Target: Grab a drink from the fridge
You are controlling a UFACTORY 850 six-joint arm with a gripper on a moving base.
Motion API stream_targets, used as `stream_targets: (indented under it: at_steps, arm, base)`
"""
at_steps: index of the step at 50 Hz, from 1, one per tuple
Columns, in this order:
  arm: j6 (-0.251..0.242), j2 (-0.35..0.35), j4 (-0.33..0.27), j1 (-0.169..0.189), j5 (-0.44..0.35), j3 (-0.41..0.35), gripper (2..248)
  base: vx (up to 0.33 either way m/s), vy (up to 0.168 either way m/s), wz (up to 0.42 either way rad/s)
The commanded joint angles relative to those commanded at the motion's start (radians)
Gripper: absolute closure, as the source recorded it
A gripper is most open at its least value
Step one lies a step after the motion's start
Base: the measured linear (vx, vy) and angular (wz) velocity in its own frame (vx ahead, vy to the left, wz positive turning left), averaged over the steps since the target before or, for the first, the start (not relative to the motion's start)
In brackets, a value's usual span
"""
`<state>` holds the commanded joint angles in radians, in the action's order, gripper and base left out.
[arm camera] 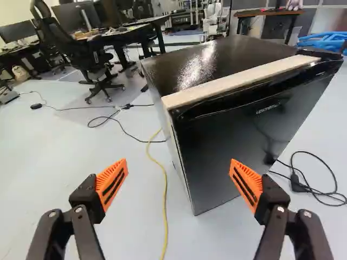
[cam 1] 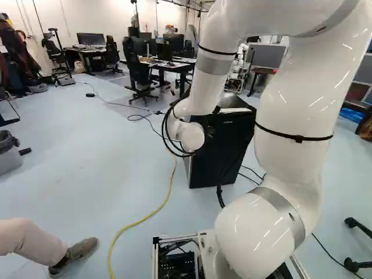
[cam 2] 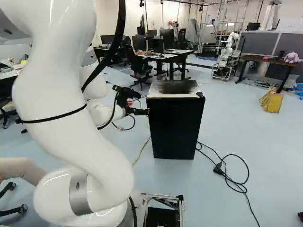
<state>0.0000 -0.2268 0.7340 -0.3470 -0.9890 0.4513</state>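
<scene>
Gripper [arm camera: 179, 162] wide open, fridge [arm camera: 217, 60] ahead with door [arm camera: 238, 146] shut, near upright edge [arm camera: 184, 168] roughly between the fingers [arm camera: 112, 184], gap hard to judge; drink unseen, presumably inside.

The left base view's left edge cuts off a grey bin [cam 1: 8, 159]; its top edge crops the arm [cam 1: 296, 99]. The fridge [cam 2: 174, 130] hides its inside.
</scene>
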Motion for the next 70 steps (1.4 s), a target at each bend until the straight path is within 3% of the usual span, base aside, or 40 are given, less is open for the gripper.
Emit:
stream_targets:
  at_steps: [20, 70]
  arm:
    - [0.000, -0.058, 0.146, -0.055, -0.051, 0.064, 3]
    - [0.000, -0.343, 0.515, -0.181, -0.200, 0.278, 3]
  base:
    - [0.000, 0.000, 0.000]
    - [0.000, 0.000, 0.000]
